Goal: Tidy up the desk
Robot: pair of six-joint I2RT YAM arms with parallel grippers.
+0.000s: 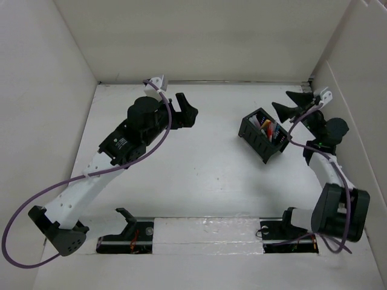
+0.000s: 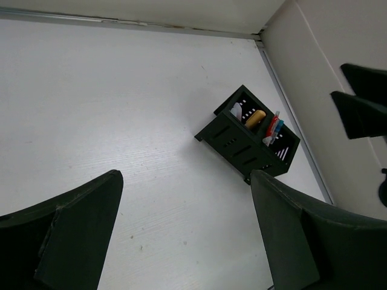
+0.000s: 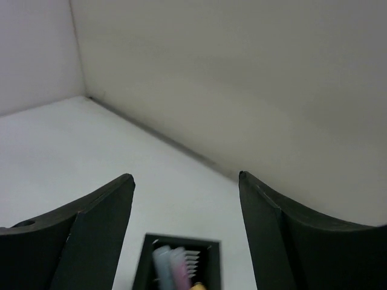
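Nearest, along front edge of tabletop (image 1: 199, 181): metal rail (image 1: 199, 234) running left to right, with both arm bases mounted at it. Purple cable (image 1: 24, 229) looping out from left arm at near-left corner.

Further in, white tabletop fills whole floor of enclosure, walled left, right and back. Bare white surface across the middle.

Left arm slanting from near left up toward far centre. Left claw (image 1: 192, 113) raised over far-left-centre of tabletop. In left wrist view, left claw (image 2: 186, 181) spread wide, nothing between its fingers (image 2: 72, 241), only tabletop below.

Right of centre, mid-depth: black slotted box (image 1: 265, 134), standing upright on tabletop, turned at an angle to the walls. From left wrist view, box (image 2: 248, 136) well apart from left claw, near right wall. Inside: white item (image 2: 237, 110), orange-yellow item (image 2: 255, 118), red and blue pens (image 2: 273, 127). Which compartment each occupies hard to tell.

Just beyond box, toward far-right corner: right claw (image 1: 283, 100), fingers parted wide, gripping nothing, apart from box. In right wrist view, right claw (image 3: 186, 178) open, box top (image 3: 178, 263) showing below and between its fingers.

Farthest: plain back wall (image 1: 205, 36), meeting tabletop in a straight seam.
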